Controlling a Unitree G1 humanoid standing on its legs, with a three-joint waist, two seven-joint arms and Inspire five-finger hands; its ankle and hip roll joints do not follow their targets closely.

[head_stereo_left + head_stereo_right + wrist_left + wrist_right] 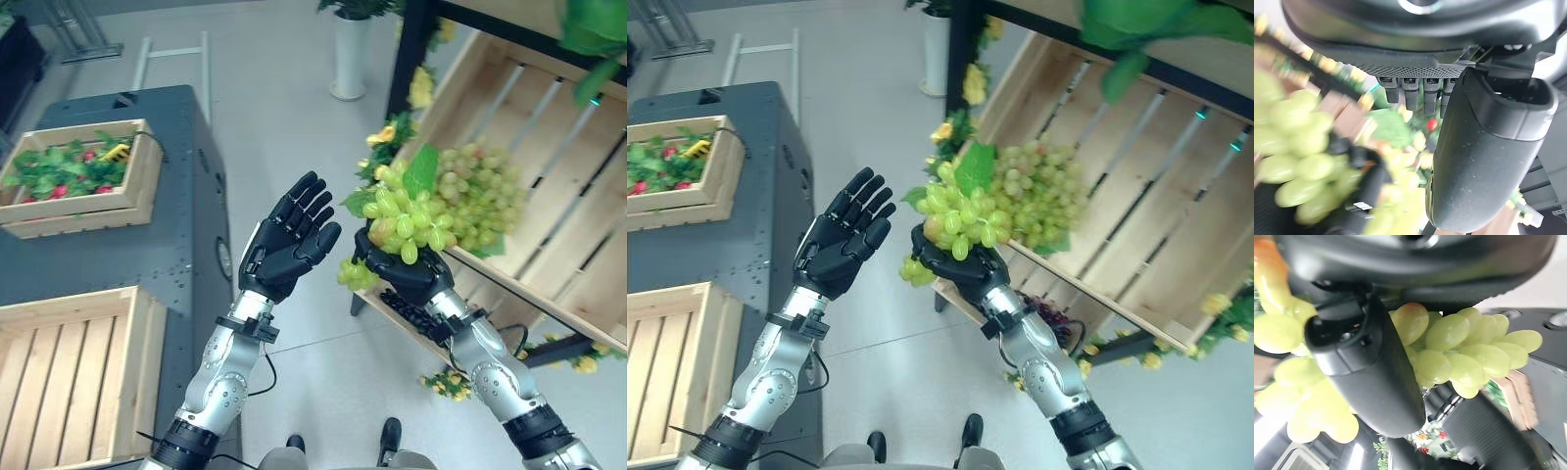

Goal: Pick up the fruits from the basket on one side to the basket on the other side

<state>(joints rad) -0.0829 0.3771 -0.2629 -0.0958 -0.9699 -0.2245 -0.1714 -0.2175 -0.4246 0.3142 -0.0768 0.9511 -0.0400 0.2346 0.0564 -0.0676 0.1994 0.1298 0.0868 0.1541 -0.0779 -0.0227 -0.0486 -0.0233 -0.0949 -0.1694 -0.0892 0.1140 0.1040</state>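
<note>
Bright, even indoor light with soft shadows; the wrist views are blurred up close, and the grapes (1288, 152) are out of focus.

Pale grey glossy floor (294, 127), a dark grey cabinet (186, 245) on the left, white tall planter (350, 54) further back by the black rack post (409, 54).

Glossy, smooth green grapes (407, 220), pale bare-wood slatted crate (549, 196), matt dark plastic right hand (407, 274)
</note>
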